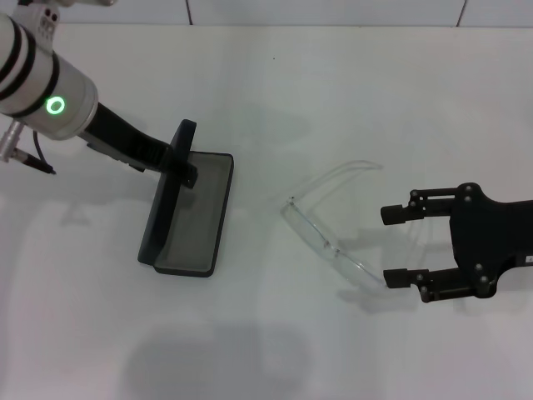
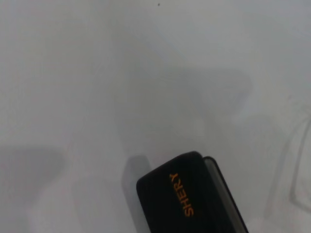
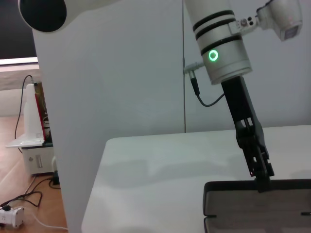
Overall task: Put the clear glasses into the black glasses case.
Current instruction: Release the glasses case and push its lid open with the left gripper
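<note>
The black glasses case (image 1: 198,218) lies open on the white table, left of centre, with its grey lining showing. Its lid (image 1: 168,196) stands upright, and my left gripper (image 1: 182,163) is shut on the lid's far end. The left wrist view shows the lid (image 2: 187,199) with orange lettering. The clear glasses (image 1: 323,233) lie unfolded on the table right of the case. My right gripper (image 1: 389,246) is open just right of them, well above the table. Its near finger is close to the near end of their front frame. The right wrist view shows the case (image 3: 257,204) and the left gripper (image 3: 257,167).
The white table (image 1: 275,100) carries nothing else in the head view. Its far edge meets a tiled wall. In the right wrist view, a table edge (image 3: 95,184) drops to a floor with cables and a white box (image 3: 36,158).
</note>
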Controlling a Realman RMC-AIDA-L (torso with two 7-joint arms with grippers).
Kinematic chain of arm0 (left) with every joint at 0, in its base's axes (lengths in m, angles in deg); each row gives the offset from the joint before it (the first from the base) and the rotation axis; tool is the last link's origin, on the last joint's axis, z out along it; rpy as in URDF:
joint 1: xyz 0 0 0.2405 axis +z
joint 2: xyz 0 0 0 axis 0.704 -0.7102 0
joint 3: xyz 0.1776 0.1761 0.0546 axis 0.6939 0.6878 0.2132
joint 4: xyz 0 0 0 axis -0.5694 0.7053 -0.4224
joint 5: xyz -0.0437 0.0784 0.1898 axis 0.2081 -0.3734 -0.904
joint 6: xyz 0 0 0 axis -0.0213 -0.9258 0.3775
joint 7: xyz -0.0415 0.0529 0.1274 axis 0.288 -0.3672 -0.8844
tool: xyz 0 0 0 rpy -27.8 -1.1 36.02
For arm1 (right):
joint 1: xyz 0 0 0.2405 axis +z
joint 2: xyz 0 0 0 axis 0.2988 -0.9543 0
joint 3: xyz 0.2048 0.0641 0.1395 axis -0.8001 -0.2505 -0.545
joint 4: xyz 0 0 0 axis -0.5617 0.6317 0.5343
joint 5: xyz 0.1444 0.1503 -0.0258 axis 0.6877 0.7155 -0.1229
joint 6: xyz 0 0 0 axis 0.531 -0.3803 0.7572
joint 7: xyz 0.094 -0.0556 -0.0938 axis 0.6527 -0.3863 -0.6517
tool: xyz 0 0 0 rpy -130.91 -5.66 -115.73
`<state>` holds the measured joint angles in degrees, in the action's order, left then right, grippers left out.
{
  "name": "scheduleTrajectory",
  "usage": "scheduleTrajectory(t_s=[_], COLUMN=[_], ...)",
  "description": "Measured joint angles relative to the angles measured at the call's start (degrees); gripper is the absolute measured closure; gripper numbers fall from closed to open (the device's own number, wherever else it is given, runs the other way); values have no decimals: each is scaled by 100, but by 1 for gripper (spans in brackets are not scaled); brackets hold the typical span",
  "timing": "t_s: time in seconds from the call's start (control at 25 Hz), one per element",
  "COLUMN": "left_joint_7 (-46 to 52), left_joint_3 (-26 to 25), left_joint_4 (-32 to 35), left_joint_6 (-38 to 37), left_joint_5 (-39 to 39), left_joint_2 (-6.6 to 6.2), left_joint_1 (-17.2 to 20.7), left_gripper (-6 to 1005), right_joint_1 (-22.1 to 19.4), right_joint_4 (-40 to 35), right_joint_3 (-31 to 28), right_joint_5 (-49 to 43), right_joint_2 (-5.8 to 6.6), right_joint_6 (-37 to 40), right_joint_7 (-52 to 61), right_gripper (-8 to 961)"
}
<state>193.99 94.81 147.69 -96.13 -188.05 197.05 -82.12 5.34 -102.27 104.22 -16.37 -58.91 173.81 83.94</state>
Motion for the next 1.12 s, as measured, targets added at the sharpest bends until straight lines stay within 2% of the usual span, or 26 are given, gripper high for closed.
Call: scheduleTrajectory(t_s=[0.64,0.96,1.04,1.12], left_joint_7=[-45,-98,-98,-93], left_joint_3=[36,51,73,129], left_joint_4=[-318,-185,-220,-225], left_joint_6=[157,157,146,143], left_joint_5=[-15,-9,-14,-40], left_joint_2=[9,15,11,9], left_joint_1=[2,17,0,-6], left_gripper=[275,309,511,536], right_joint_1=[20,-16,-16,-16], right_joint_4=[102,103,103,103], right_joint_3=[159,164,164,164], right_joint_5=[66,130,134,136], right_joint_2=[-4,-4,-4,-4], right_joint_6=[-20,0,8,11], right_joint_7=[30,36,36,35], right_gripper=[250,251,251,251])
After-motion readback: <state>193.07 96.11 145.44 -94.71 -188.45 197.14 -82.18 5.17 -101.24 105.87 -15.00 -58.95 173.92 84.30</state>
